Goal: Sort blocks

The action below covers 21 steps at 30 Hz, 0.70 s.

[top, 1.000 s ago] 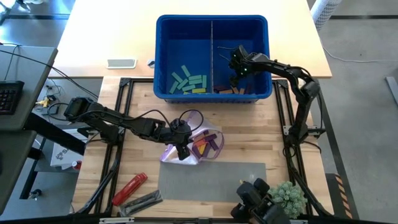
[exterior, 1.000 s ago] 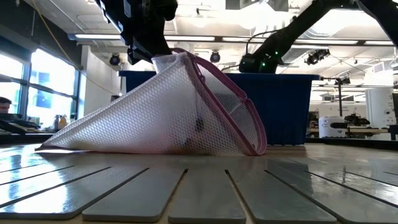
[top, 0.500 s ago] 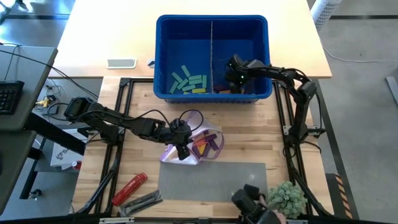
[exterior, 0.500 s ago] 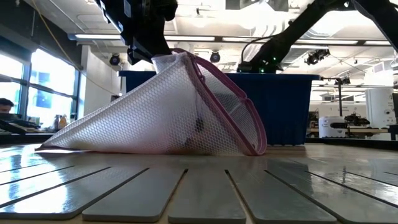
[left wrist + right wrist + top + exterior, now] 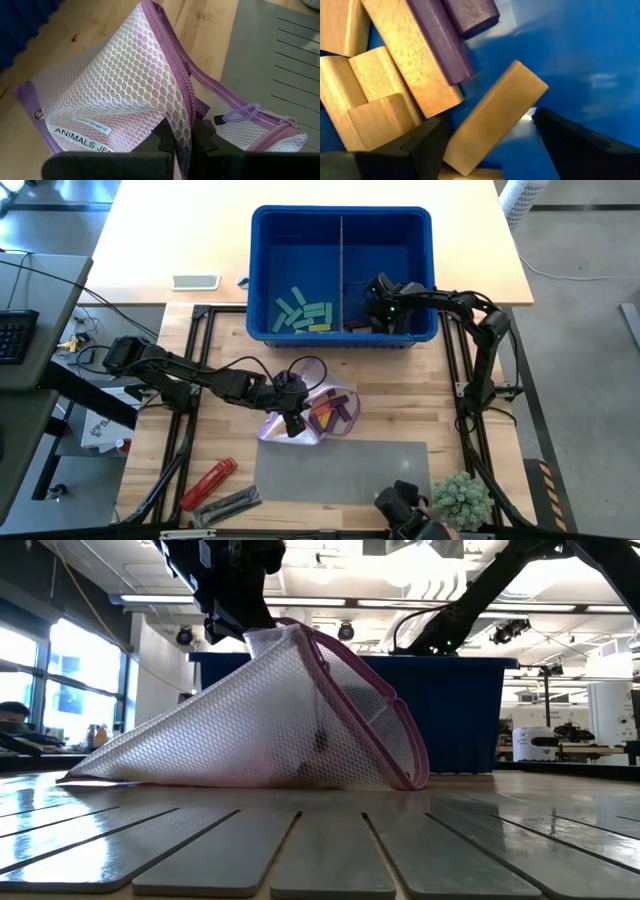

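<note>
Now right gripper sits low in the bin's right compartment, jaws wide astride a tan block. Left gripper, near of bin, jaws pinched on mesh bag holding remaining blocks. Risk: crowded neighbours could skew the block if the jaws close.

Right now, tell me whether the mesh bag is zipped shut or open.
Open. The mesh bag's purple zipper edges gape apart while the left tool pinches its mesh.
</note>
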Each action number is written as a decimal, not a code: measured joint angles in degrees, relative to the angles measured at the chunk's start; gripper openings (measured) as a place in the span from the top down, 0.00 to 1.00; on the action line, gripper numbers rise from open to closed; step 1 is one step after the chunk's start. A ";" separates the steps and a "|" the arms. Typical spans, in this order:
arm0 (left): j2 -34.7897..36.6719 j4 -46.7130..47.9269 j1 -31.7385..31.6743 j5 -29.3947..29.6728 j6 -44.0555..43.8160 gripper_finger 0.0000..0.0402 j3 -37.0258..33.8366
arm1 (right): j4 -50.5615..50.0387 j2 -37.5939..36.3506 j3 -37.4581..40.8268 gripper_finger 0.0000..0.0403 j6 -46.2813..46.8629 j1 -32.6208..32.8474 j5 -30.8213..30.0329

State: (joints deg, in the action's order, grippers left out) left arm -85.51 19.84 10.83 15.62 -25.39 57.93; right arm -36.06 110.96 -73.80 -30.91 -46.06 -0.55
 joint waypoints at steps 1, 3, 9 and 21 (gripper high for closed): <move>0.02 0.00 0.02 0.00 0.00 1.00 0.00 | 0.27 0.00 0.00 0.29 0.13 0.00 -0.25; 0.01 -0.01 0.02 -0.02 -0.05 1.00 0.00 | 1.00 0.02 0.02 0.29 0.19 -0.02 -1.12; 0.02 0.00 0.00 0.00 -0.51 1.00 0.00 | 0.15 0.19 -1.29 0.29 4.34 0.14 -8.41; 0.01 0.07 -0.09 -0.02 -0.55 1.00 0.00 | -1.06 -9.39 -13.81 0.29 2.10 -0.13 -6.88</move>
State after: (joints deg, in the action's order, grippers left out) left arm -85.51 19.91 10.74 15.59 -25.93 57.93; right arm -37.12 101.57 -87.61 -28.81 -46.19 -7.43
